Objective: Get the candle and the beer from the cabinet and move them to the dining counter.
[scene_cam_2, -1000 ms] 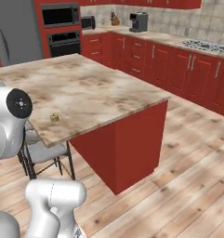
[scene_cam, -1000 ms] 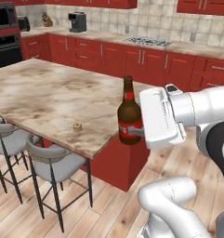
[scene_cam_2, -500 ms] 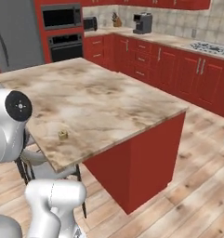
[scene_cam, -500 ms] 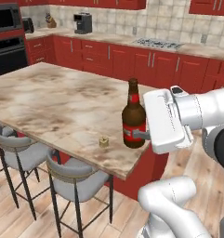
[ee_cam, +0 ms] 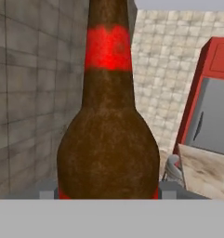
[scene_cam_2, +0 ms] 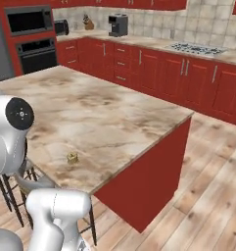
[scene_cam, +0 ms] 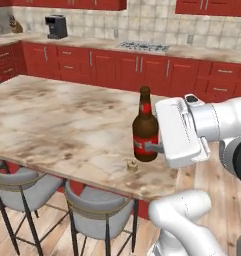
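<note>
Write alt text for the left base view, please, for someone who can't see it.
A white robot arm's gripper holds an upright beer over the near edge of the dining counter, beside the candle on its top. Grey stools stand below; red cabinets line the back wall.

**No legible text anywhere**

No words, brands, numbers or signs can be read. The only label is on the beer (scene_cam: 145, 131): a red label low on its body, with pale marks too blurred to make out, and a plain red band at 12 o'clock on its neck. Up close in the hand view, the neck band (ee_cam: 108, 48) is bare red with no lettering.
</note>
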Available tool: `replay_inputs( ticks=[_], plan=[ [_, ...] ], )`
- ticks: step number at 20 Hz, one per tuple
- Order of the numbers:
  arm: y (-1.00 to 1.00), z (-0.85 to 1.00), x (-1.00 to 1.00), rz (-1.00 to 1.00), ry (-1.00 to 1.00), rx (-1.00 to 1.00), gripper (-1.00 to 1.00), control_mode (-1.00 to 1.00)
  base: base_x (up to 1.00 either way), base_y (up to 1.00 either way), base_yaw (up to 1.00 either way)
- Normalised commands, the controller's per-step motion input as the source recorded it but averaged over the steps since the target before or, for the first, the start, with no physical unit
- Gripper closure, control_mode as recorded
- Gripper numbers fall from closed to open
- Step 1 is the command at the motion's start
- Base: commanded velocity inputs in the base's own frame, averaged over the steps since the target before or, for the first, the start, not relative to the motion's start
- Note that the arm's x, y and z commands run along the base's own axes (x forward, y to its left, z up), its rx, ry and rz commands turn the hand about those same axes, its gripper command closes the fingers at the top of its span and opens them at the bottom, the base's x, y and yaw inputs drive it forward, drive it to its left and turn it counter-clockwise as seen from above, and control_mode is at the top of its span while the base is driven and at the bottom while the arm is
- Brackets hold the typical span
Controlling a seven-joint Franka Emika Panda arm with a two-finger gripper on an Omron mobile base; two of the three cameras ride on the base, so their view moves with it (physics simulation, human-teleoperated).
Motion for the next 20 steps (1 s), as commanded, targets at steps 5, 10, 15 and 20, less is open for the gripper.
replay_inputs(
  ticks=[5,10,15,20],
  plan=[
    [0.00,0.00,0.00,0.00,0.00,0.00,1.00,1.00,0.22,0.73,-0.52],
    [0.00,0.00,0.00,0.00,0.00,0.00,1.00,1.00,0.17,0.68,-0.54],
    [0.00,0.00,0.00,0.00,0.00,0.00,1.00,1.00,0.14,0.67,-0.54],
    [0.00,0.00,0.00,0.00,0.00,0.00,1.00,1.00,0.16,0.65,-0.55]
  ],
)
